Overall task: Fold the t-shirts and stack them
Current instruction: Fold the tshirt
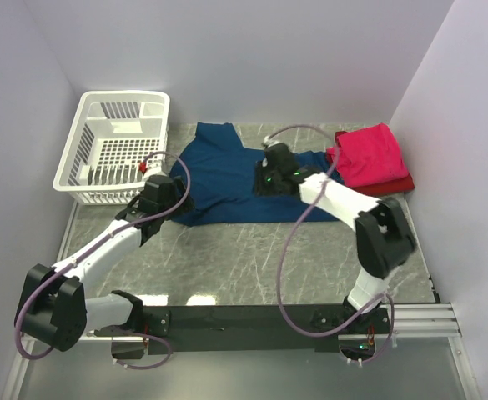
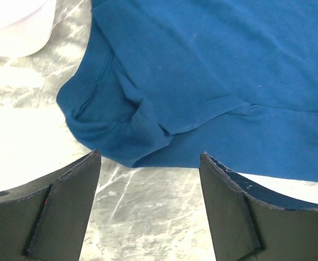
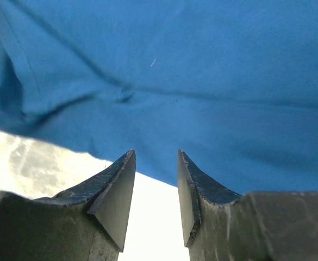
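Observation:
The navy blue t-shirt (image 1: 223,179) lies spread and rumpled on the marble table, plain side up; no print shows. My left gripper (image 1: 162,193) is open and empty at its left sleeve, which shows bunched in the left wrist view (image 2: 120,125) just beyond the fingertips. My right gripper (image 1: 270,173) is open and empty over the shirt's middle; the right wrist view shows blue cloth (image 3: 191,81) just past the tips. A folded pinkish-red shirt (image 1: 369,154) lies on a darker red one (image 1: 398,185) at the back right.
A white slotted plastic basket (image 1: 114,146) stands at the back left, close to my left gripper. Walls close the table on three sides. Bare marble (image 1: 252,258) lies between the shirt and the arm bases.

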You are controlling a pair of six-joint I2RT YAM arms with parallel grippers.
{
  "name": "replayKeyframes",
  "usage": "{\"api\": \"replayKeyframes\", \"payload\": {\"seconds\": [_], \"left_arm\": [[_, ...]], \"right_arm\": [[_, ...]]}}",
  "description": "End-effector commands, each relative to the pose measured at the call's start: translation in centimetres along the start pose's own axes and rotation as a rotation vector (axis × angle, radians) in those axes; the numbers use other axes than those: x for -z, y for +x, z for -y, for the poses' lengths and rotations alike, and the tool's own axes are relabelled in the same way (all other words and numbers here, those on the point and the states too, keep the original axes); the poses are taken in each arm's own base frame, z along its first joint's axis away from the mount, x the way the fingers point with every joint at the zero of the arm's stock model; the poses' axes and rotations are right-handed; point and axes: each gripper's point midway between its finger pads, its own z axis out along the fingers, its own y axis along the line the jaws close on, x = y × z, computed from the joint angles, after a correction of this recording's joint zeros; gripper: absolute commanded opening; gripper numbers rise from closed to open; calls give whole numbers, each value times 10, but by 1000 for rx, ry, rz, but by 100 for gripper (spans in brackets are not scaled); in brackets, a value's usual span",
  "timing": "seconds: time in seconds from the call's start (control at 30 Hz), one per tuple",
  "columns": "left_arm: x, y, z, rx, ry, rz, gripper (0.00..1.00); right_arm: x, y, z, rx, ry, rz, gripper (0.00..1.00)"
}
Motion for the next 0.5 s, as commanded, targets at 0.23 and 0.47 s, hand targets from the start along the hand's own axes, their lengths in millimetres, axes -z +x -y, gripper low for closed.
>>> {"api": "replayKeyframes", "payload": {"seconds": [0.23, 0.47], "left_arm": [[-15, 15, -9, -4, -10, -5, 79], [-26, 29, -12, -17, -15, -43, 77]], "right_arm": [[-37, 36, -64, 74, -57, -94, 43], [-50, 68, -64, 101, -5, -149, 42]]}}
